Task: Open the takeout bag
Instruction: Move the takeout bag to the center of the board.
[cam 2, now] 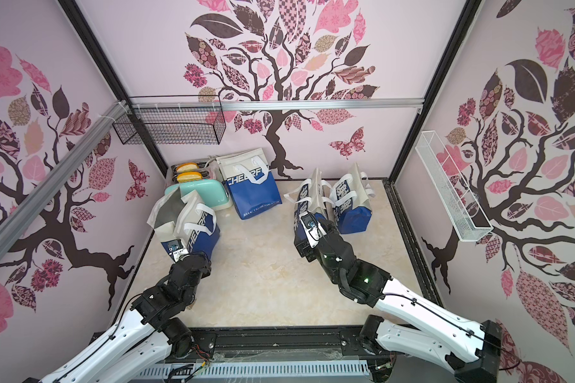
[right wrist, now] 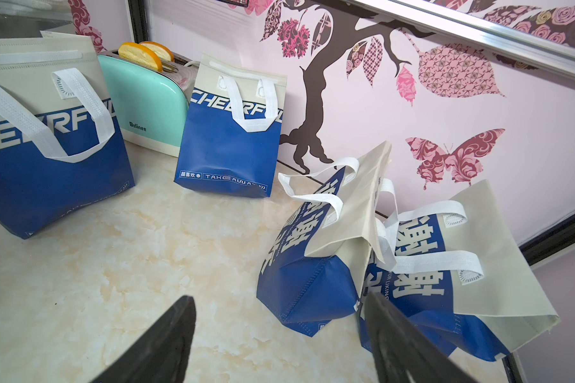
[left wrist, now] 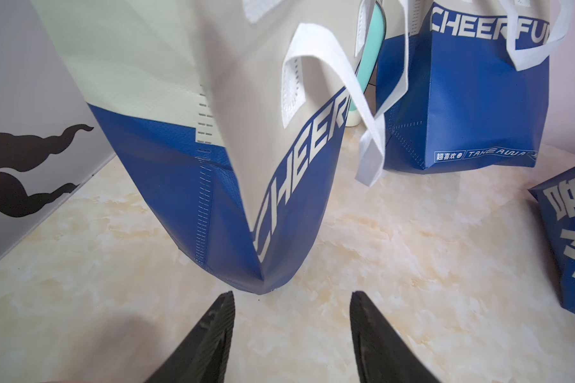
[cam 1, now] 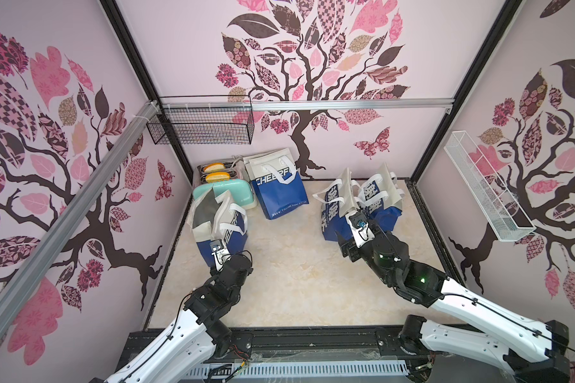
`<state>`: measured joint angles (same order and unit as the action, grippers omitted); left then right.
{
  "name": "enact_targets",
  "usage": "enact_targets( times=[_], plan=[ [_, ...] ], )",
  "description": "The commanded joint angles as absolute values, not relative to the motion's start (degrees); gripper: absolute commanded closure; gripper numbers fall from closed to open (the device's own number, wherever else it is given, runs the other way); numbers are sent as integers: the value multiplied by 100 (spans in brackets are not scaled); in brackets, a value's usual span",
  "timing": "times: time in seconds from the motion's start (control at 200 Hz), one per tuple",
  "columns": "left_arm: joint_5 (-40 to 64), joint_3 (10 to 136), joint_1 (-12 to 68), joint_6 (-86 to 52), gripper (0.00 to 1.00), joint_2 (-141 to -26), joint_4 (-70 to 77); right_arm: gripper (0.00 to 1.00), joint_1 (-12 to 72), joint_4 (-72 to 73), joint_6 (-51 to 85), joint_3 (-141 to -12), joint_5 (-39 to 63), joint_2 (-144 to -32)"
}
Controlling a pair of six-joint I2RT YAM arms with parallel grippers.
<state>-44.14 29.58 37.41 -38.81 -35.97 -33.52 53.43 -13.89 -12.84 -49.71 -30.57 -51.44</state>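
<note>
Several blue-and-beige takeout bags stand on the marble tabletop. The left bag has its mouth spread, and silver lining shows inside. My left gripper is open and empty, its fingertips just short of this bag's bottom corner. A closed bag leans against the back wall. Two more bags stand at the right, their tops closed. My right gripper is open and empty, raised beside the nearer one. One of its fingers overlaps the farther bag.
A mint toaster holding bread slices stands in the back left corner behind the left bag. A black wire basket hangs on the back wall. On the right wall is a white wire shelf. Bare tabletop lies between the arms.
</note>
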Motion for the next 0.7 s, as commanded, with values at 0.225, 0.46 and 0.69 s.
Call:
enact_targets(
  times=[0.225,0.46,0.69],
  plan=[
    [-3889,3163,3753,-3896,27,-3551,-3582,17,5340,-1450,-1248,-5034,-2978,-5107],
    [-2684,3473,3758,-3604,27,-3460,-4013,17,5349,-1468,-1239,-5054,-2962,-5076],
    [-1677,4148,3753,-3114,26,-3282,-3952,17,5344,-1468,-1213,-5045,-2936,-5013]
  ],
)
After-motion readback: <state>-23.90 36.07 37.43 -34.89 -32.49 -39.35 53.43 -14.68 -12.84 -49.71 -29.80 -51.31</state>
